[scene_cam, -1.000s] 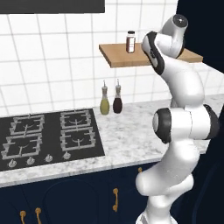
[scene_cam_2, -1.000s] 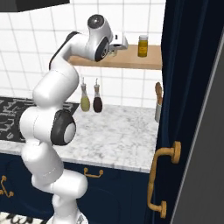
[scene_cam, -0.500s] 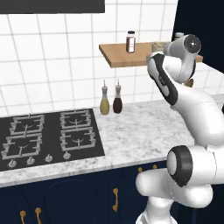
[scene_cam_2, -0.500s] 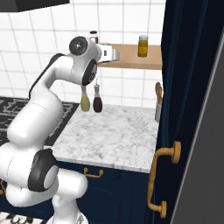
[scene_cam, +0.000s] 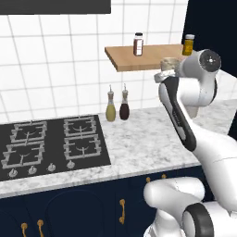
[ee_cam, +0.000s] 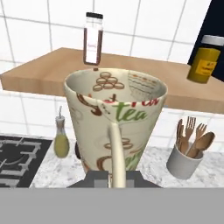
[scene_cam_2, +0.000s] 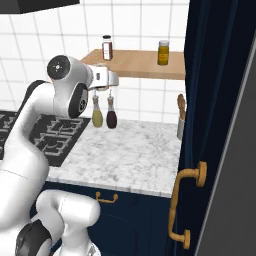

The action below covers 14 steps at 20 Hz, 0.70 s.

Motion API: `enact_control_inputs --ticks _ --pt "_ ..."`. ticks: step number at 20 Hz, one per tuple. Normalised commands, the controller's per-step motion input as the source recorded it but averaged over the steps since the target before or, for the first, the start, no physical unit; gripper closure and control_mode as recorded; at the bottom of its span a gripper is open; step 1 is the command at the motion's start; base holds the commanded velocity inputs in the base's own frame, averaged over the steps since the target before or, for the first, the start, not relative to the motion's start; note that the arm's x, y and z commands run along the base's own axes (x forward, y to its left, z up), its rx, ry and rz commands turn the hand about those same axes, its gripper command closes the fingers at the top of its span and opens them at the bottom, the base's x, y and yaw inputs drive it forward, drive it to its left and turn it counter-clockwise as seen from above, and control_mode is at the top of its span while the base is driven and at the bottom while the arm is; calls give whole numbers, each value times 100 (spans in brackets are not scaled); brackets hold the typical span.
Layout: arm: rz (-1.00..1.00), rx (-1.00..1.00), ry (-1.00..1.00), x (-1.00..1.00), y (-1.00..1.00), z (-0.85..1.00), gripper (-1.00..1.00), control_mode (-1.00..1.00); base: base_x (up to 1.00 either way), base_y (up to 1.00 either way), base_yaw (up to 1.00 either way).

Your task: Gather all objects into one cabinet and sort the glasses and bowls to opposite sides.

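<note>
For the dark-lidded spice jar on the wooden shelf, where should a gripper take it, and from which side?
Grip the spice jar across its straight body, below the lid, coming in level from the front of the wooden shelf. It is slim and upright, the tiled wall closes off its back, and the yellow jar stands well apart, so both flanks look free.

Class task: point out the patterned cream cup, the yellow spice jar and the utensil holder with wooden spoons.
patterned cream cup (ee_cam: 114, 127), hand view, on its front wall.
yellow spice jar (ee_cam: 204, 64), hand view, on its label.
utensil holder (ee_cam: 183, 163), hand view, on its grey side.
</note>
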Motion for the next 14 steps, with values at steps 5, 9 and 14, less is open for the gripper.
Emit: enact_control_inputs --ticks 5,9,14 --pt "2 -2 5 -32 35 -8 100 100 -51 58 18" --pt "0 0 0 0 0 0 100 100 -67 99 70" --pt "0 0 0 0 0 0 100 100 -39 84 90"
